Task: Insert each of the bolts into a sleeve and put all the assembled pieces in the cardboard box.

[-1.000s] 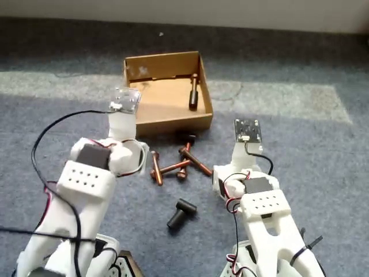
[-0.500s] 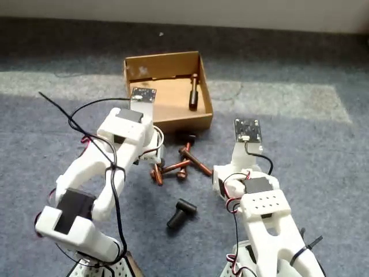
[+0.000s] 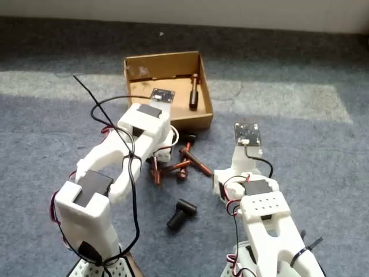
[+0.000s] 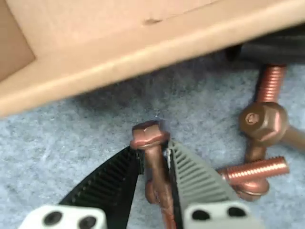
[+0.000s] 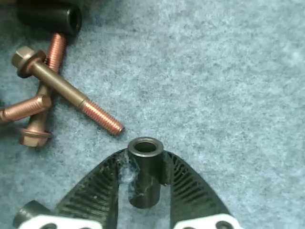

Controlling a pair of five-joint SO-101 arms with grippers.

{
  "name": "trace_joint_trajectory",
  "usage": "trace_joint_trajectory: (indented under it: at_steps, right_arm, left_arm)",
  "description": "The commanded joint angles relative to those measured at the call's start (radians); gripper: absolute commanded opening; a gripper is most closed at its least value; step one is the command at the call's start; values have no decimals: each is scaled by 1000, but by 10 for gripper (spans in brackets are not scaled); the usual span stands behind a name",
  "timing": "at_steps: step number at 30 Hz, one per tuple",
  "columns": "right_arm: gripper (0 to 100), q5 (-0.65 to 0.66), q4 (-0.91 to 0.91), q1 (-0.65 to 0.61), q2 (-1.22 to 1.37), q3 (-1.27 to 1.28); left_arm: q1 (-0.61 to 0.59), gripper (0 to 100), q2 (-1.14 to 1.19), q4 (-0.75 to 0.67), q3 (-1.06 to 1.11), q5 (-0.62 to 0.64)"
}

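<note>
Left arm (image 3: pixel 124 156) swung in; left gripper (image 4: pixel 153 150) nips a bolt (image 4: pixel 151 136), right gripper (image 5: pixel 145 157) holds a sleeve (image 5: pixel 144 171): lift level, align.

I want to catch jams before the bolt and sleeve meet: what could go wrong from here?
The left hand grips its bolt close under the head, so the shank may swing on lifting. The other bolts lie crossed close by and could get knocked. The right hand holds the sleeve with its bore open ahead; a misaligned bolt might push it askew.
</note>
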Motion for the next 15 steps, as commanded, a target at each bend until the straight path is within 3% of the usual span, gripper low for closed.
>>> trace_joint_trajectory:
  at_steps: [1,10,15]
  right_arm:
    - [5,-5,-21,8,-25,-10]
    - [5,-5,-21,8,-25,-8]
    - [5,-5,-21,7,-31,-8]
  left_arm:
    - [-4,5,-1,5,-18,-17]
    - [-48,5,-232,38,54,-26]
    - [-85,5,-484,14,194,-129]
